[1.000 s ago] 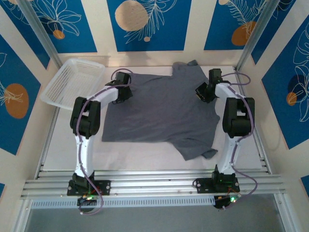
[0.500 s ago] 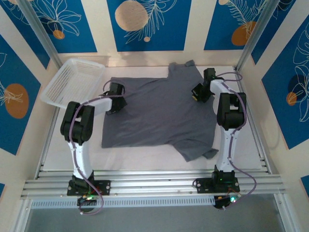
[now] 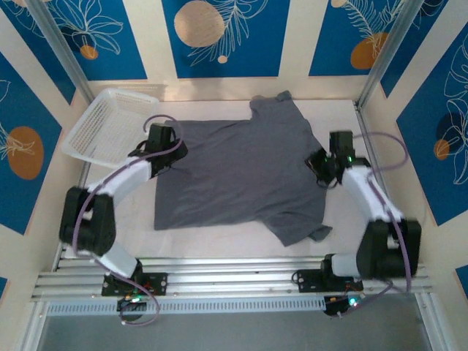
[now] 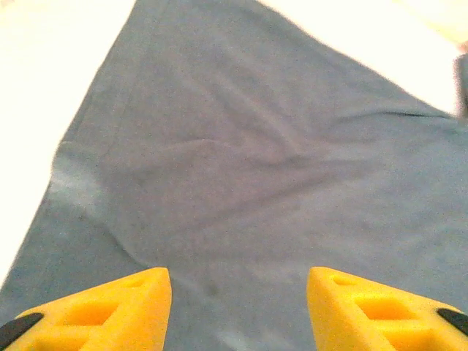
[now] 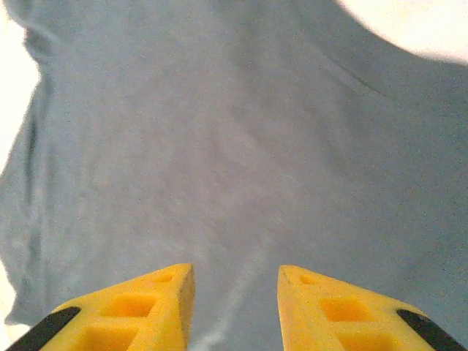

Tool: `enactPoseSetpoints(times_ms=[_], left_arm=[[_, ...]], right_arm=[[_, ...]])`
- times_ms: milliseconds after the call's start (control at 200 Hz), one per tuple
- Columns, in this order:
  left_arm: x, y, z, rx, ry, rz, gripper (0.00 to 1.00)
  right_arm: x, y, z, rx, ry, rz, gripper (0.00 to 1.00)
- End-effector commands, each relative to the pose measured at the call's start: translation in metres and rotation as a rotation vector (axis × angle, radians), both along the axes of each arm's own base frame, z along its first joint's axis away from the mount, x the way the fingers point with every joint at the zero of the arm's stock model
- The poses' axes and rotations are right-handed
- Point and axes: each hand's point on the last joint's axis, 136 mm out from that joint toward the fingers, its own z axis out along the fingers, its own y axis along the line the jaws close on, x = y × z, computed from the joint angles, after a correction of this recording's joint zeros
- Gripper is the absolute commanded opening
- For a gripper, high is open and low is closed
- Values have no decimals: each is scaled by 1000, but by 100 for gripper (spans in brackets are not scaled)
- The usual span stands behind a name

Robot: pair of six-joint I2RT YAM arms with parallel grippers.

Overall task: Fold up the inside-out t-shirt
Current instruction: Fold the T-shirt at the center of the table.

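Observation:
The slate-grey t-shirt (image 3: 238, 172) lies spread flat across the white table, one sleeve at the back (image 3: 274, 106), the other at the front right. My left gripper (image 3: 164, 146) hovers over the shirt's back-left corner, its yellow fingers (image 4: 117, 307) wide apart above bare cloth (image 4: 241, 161). My right gripper (image 3: 322, 167) stands at the shirt's right edge, fingers (image 5: 146, 307) apart with only grey fabric (image 5: 219, 146) under the gap. Neither holds anything.
A white mesh basket (image 3: 110, 124) leans at the back left, close to the left arm. Aluminium rails (image 3: 234, 281) run along the near edge, and a metal post (image 3: 384, 51) rises at the back right.
Both grippers have let the shirt down flat. The left arm has swung out to the left and the right arm out to the right and nearer; the shirt has shifted slightly towards the front.

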Motion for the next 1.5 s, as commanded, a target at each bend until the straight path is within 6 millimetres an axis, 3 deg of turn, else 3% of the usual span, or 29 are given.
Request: enactPoseSetpoints(times_ms=[0,80,185,285,660,830,900,1080,1210,1495], left_arm=[[-48,7,-15,50,62,-41,52],[-74,24,-26,106,96,-19,52],[-95,40,-35,168,127,-1,52],[-102,48,-39,190,143,23,52],[-105,48,-49,155,195,65,51],[-135,69,-58,170,318,207,50],[-153,78,-65,173,379,247,50],[-188,88,-82,145,480,279,50],[-207,98,-90,169,544,327,48],[-221,79,-117,38,637,334,26]], right_arm=[[-74,-27,-56,-55,230,-158,39],[-105,-32,-75,-50,322,-159,39],[-128,-39,-95,-54,419,-148,39],[-129,-30,-106,-13,433,-96,38],[-126,-15,-107,34,387,-67,38],[-128,-9,-114,66,416,-73,16],[-128,-13,-110,53,401,-112,0],[-115,-23,-78,4,256,-132,0],[-118,-23,-72,-3,240,-124,0],[-119,-17,-69,13,199,-102,0]])
